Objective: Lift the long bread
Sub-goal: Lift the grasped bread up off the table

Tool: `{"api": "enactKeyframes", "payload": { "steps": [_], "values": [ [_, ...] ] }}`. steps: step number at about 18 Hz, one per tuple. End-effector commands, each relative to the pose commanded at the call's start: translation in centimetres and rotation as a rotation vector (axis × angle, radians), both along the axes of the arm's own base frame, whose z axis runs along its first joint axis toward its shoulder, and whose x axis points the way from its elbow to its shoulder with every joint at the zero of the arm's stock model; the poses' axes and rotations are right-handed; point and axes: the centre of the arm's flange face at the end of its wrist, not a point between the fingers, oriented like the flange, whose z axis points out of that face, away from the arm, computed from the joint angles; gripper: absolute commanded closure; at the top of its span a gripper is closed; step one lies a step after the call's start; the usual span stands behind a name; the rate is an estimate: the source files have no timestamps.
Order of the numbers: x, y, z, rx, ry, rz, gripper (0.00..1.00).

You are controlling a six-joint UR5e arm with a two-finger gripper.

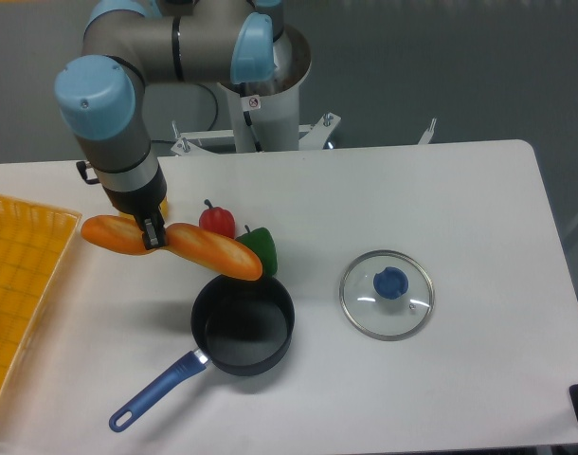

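- The gripper [153, 234] points down from the arm and is clamped on the long bread [171, 246], gripping it left of the loaf's middle.
- The long bread is off the white table [441, 190], held nearly level, its right end dipping slightly toward 4 o'clock.
- That right end hangs over the upper rim of the black saucepan [243, 324], which sits at 5 o'clock from the gripper; the pan's blue handle [154, 390] points to 7 o'clock.
- A red pepper [216, 220] lies just beyond the loaf at 1 o'clock from its middle, with a green pepper [261, 248] beside it, partly behind the loaf's right end.
- A glass lid with a blue knob [388, 293] rests flat at 3 o'clock from the pan, well apart from it.
- A yellow tray [19, 275] sits at the table's left edge, at 9 o'clock from the loaf.
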Motion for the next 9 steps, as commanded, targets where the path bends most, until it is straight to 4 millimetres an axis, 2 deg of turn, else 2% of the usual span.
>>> {"api": "enactKeyframes", "payload": {
  "steps": [9],
  "values": [
    [-0.32,-0.26,0.44,0.008,0.001,0.006,0.91]
  ]
}}
